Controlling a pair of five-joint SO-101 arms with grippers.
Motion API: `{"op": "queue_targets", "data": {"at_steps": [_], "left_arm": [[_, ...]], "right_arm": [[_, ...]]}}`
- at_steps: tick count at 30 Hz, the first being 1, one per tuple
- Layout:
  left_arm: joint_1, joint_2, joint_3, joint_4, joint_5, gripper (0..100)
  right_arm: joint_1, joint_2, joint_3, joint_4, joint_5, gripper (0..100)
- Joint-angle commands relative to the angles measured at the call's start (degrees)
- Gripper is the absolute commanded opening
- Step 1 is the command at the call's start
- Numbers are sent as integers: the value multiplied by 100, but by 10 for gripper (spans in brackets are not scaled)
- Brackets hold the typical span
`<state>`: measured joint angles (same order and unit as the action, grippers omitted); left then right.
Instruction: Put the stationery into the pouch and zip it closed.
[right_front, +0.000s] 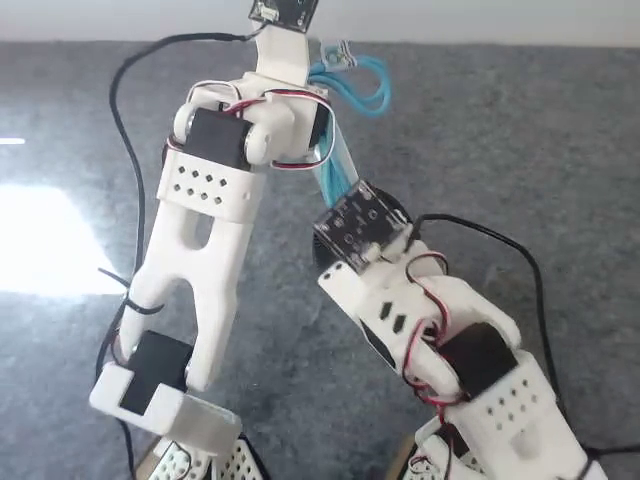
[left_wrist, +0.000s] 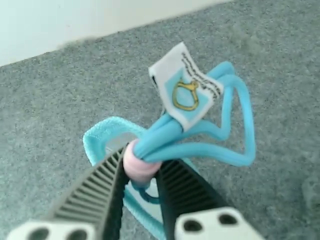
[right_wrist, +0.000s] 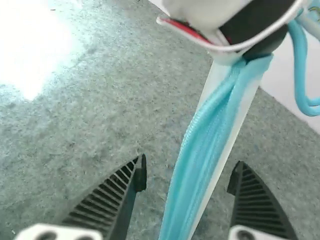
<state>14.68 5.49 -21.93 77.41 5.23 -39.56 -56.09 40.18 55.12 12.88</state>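
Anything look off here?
Yes: the pouch hangs in the air by its pull, the left tool shut on the pink bead of the cord. The right tool stands open around the zipper, gripping nothing.

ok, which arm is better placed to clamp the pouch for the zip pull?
Right. The right tool is open astride the pouch edge, so it probably only needs to shut. The left tool is shut on the pink bead of the pull cord.

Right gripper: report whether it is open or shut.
Open. On the right gripper, the fingers stand well apart, with the pouch running between them.
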Motion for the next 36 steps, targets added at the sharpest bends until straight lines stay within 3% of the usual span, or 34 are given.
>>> {"op": "queue_targets", "data": {"at_steps": [1,6,14,22,30,36], "left_arm": [[88,440,84,211,-88,11],[88,440,92,211,-88,11],[88,440,180,105,-88,11],[88,440,180,132,-79,11],[114,440,321,88,-70,11],[105,440,312,88,-79,11]], "right_arm": [[75,558,-44,-453,-70,278],[233,971,-62,-699,-35,266],[620,4,-35,-567,-70,54],[620,-215,-26,-462,-70,2],[488,-233,-53,-154,-123,17],[22,-242,-185,268,-193,204]]}}
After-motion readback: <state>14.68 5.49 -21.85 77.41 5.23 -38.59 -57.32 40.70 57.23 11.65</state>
